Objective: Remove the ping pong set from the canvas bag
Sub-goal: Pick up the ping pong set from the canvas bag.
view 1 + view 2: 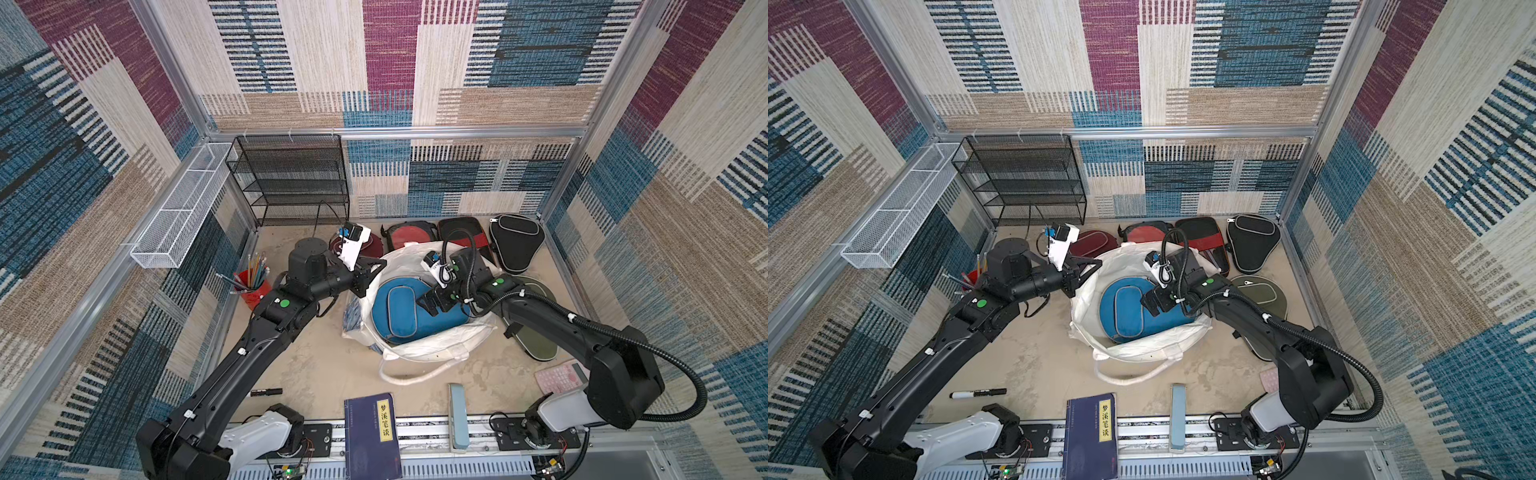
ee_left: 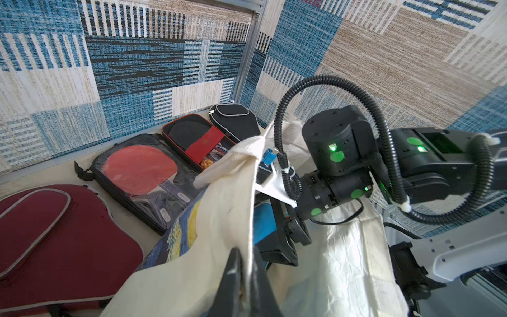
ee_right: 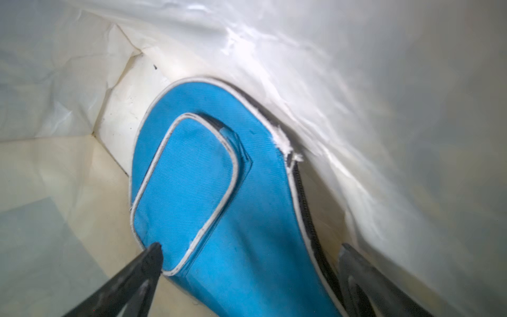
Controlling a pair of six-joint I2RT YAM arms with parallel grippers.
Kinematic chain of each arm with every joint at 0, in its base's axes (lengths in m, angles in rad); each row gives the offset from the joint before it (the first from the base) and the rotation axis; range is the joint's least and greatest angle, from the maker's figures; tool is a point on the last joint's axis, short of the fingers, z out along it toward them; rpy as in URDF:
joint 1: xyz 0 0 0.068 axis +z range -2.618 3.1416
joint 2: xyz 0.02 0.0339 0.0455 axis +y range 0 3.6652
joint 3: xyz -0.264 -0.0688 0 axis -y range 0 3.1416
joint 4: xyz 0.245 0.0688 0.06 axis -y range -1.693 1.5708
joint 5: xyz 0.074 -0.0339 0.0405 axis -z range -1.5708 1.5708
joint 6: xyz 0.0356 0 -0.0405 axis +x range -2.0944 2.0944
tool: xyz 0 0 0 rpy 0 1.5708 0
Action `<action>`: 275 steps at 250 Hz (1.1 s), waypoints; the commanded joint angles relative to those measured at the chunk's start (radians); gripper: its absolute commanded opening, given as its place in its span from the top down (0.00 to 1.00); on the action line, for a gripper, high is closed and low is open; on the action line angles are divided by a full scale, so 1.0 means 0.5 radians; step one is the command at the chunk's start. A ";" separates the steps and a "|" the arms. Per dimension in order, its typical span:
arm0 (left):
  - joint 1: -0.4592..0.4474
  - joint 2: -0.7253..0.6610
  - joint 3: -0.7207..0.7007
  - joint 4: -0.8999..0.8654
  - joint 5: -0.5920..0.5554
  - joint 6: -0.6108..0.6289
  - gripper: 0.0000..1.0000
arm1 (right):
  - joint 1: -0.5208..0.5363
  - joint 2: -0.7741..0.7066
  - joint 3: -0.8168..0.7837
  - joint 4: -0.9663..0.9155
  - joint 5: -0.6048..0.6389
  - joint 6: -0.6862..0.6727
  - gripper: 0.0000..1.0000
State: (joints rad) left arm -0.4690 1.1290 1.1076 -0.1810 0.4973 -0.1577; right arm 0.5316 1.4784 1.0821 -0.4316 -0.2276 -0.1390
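Right wrist view: blue case (image 3: 208,192) lies inside canvas bag (image 3: 356,109); right claw (image 3: 249,247) spread wide astride its narrow end. Left claw (image 2: 244,255) pinches the bag rim. Maroon case (image 2: 68,233) on worktop (image 1: 324,365), far left of bag.

black jointed arms (image 1: 232,365), white base housings (image 1: 253,432), green stickers (image 1: 284,303), ribbed black conduit (image 2: 329,78)

Blue paddle-shaped fabric case (image 1: 397,309): narrow end hidden under the right gripper (image 1: 428,306); cut by the lower edge in the right wrist view.
Olive green fabric case (image 1: 538,347): middle covered by the right arm.
Pink calculator (image 1: 557,376): partly behind the right arm, keys too small to read.
Left gripper (image 2: 245,255): pads probably buried in a fold of the cream canvas bag (image 2: 225,197).
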 commanded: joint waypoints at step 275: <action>0.165 0.081 -0.182 0.486 0.524 -0.013 1.00 | -0.118 0.179 -0.003 -0.176 -0.374 -0.366 1.00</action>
State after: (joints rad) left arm -0.4011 1.1885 1.0271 -0.0406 0.7639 -0.1650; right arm 0.4709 1.6466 1.1004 -0.5220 -0.4183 -0.3569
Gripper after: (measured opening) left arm 0.088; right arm 0.090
